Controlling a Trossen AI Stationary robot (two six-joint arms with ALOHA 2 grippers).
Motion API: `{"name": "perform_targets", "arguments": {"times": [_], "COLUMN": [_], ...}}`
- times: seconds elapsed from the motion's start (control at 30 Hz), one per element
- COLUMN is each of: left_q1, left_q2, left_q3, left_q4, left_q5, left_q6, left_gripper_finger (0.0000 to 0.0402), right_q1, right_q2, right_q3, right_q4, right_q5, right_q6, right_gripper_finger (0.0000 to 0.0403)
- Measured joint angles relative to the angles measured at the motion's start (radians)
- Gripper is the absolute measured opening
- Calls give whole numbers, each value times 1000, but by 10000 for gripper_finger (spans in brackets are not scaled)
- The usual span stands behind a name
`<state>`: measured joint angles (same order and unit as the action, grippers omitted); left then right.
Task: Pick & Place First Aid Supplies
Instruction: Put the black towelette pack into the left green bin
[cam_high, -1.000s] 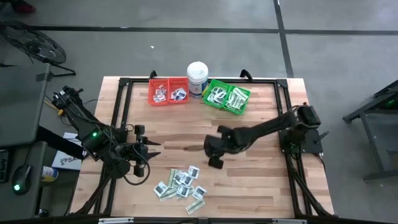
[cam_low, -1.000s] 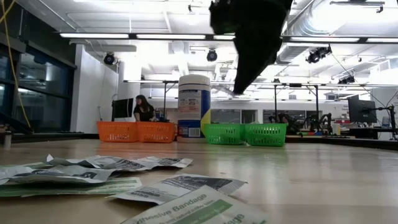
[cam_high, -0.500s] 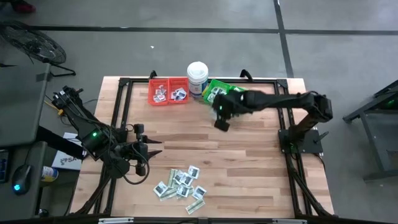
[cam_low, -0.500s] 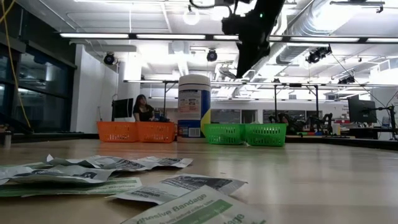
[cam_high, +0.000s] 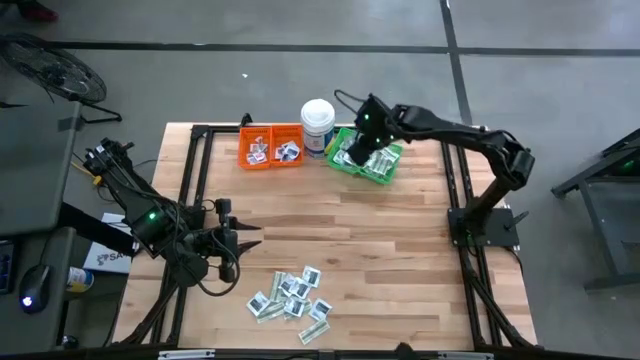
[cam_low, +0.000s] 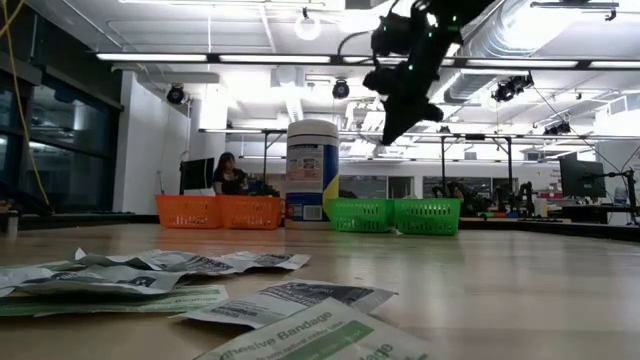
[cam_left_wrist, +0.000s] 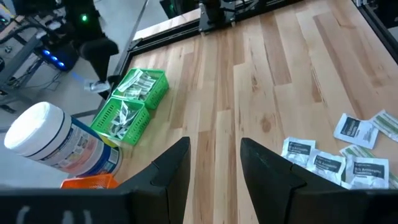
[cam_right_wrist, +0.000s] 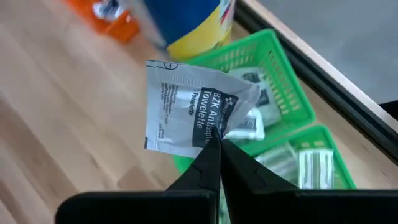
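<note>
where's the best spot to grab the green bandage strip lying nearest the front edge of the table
Take the green bandage strip across its narrow width near the middle, coming straight down from above. It lies flat on the wooden table at the edge of the packet pile, so only a top-down pinch suits it. The left end effector, open, waits closest; the right end effector already holds a towelette packet.

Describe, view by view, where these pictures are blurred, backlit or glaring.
Low view: right gripper is a dark silhouette against bright ceiling lights; nearest packets are soft. Right wrist view: the held towelette packet is sharp, white tub blurred. High view: even light.
</note>
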<state>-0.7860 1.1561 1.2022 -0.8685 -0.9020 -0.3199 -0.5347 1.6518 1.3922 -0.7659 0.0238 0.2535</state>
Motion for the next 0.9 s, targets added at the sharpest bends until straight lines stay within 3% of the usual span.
{"name": "perform_targets", "arguments": {"times": [0.23,0.5,0.9], "left_q1": [0,0,0], "left_q2": [0,0,0], "left_q3": [0,0,0], "left_q4": [8,8,6], "left_q5": [-28,-56,-50], "left_q6": [-2,-25,-30], "left_gripper_finger": [137,137,137], "right_q1": [-77,-115,-111], "right_q2": [86,181,202], "right_q3": [0,0,0], "right_q4": [97,99,93], "right_q5": [-97,-102,-110], "right_q6": [1,-7,-34], "right_gripper_finger": [0,0,14]}}
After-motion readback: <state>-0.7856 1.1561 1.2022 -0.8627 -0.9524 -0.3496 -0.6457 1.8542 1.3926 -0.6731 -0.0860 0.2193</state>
